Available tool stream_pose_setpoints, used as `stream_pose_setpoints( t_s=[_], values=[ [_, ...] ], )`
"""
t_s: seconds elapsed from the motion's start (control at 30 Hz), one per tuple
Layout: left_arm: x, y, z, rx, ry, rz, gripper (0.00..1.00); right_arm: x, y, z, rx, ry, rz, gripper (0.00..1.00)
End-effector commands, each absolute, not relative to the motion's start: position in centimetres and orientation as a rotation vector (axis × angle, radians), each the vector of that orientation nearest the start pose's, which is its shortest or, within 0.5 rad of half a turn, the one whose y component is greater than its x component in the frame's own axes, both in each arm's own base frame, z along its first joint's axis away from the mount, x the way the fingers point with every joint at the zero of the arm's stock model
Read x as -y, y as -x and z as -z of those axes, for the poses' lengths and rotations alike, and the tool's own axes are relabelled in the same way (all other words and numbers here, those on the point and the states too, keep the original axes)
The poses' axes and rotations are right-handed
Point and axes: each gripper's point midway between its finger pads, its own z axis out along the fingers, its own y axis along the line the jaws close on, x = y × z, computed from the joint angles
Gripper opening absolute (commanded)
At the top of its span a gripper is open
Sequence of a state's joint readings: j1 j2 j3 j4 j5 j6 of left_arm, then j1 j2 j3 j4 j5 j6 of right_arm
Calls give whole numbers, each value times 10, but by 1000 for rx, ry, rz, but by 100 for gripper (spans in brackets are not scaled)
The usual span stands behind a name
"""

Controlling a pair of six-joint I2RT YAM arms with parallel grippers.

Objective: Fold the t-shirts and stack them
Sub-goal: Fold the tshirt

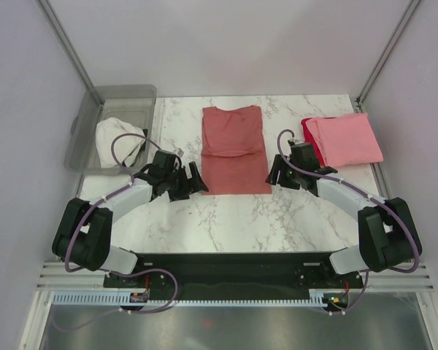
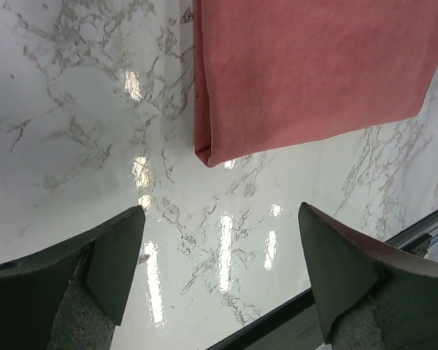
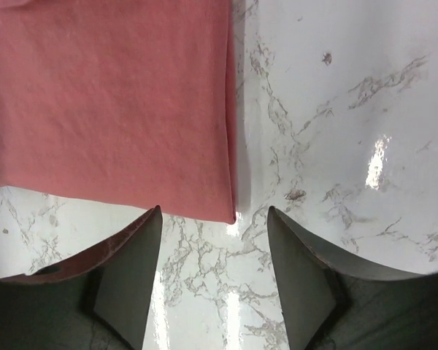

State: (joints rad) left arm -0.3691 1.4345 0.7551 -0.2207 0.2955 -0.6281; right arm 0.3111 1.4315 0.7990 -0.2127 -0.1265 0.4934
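Note:
A dusty salmon-red t-shirt (image 1: pixel 233 149) lies folded into a long strip in the middle of the marble table. Its near left corner shows in the left wrist view (image 2: pixel 306 80) and its near right corner in the right wrist view (image 3: pixel 117 109). My left gripper (image 1: pixel 193 182) is open and empty just left of that near corner. My right gripper (image 1: pixel 275 173) is open and empty just right of the other near corner. A folded light pink t-shirt (image 1: pixel 347 140) lies on a bright red t-shirt (image 1: pixel 309 133) at the back right.
A clear grey bin (image 1: pixel 117 109) stands at the back left with a white cloth (image 1: pixel 119 140) in it. Metal frame posts rise at both back corners. A black rail (image 2: pixel 277 321) runs along the table's near edge.

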Motion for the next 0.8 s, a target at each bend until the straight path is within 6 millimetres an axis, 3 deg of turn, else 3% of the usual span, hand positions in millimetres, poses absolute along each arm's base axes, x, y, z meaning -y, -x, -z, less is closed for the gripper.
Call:
stream_pose_setpoints(
  t_s=[0.0,0.13,0.33,0.5,0.77],
  values=[
    [199,-291,-73,-2504,169,845,92,-153,-327,-73,-2425,-158,-553,66],
    [205,-288,-58,-2555,171,868,85,-158,-327,-55,-2470,-162,-573,53],
    [209,-289,-47,-2587,172,873,74,-169,-321,-37,-2522,-146,-646,52],
    [213,-291,-38,-2618,173,872,66,-167,-318,-24,-2559,-159,-629,50],
    [213,-291,-32,-2638,185,858,57,-163,-308,-15,-2580,-173,-620,37]
  ],
)
